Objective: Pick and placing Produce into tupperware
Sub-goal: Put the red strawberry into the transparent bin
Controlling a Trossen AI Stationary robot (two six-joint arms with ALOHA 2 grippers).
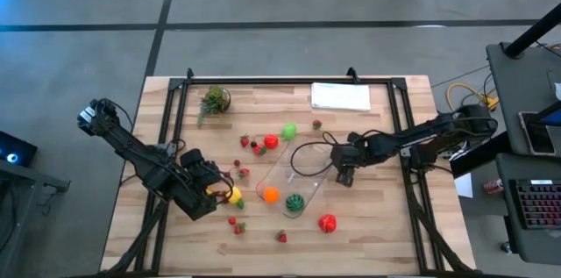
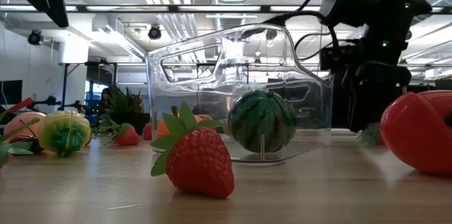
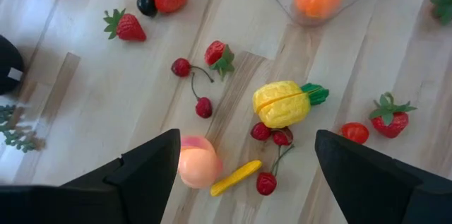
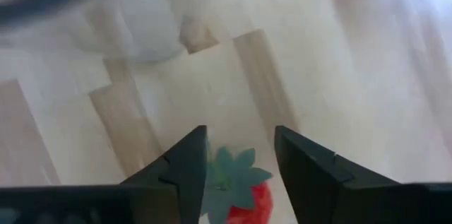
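From above, the whole bench (image 1: 368, 234) is laid out: the clear tupperware (image 1: 308, 157) lies near the middle, holding an orange piece (image 1: 271, 195) and a striped green melon (image 1: 294, 202), with the rest of the produce scattered around it, among them a red pepper (image 1: 327, 222) toward the near edge, a green piece (image 1: 288, 131) and a red tomato (image 1: 271, 142) on the far side. The right pincer (image 1: 344, 175) sits just beside the tub's right wall, but this view does not show what it holds; only the right wrist view shows a strawberry (image 4: 244, 194) with green leaves gripped between its closed-in fingers (image 4: 189, 164), the berry's lower part cut off by the picture's edge. The left pincer (image 1: 213, 192) hovers over the cluster to the left of the tub; its wrist view shows the fingers (image 3: 152, 167) spread wide and empty above a yellow lemon-like piece (image 3: 282, 104), a peach (image 3: 196, 163), cherries (image 3: 195, 90) and a small yellow banana (image 3: 236, 177). The low view alone shows the tub tilted, with the melon at its near end and a large strawberry (image 2: 198, 157) in front; the right arm there is a dark mass to the right of the tub, its gripper reaching down in view. A potted plant (image 1: 213, 100) and a white sheet (image 1: 340, 96) lie at the far side.
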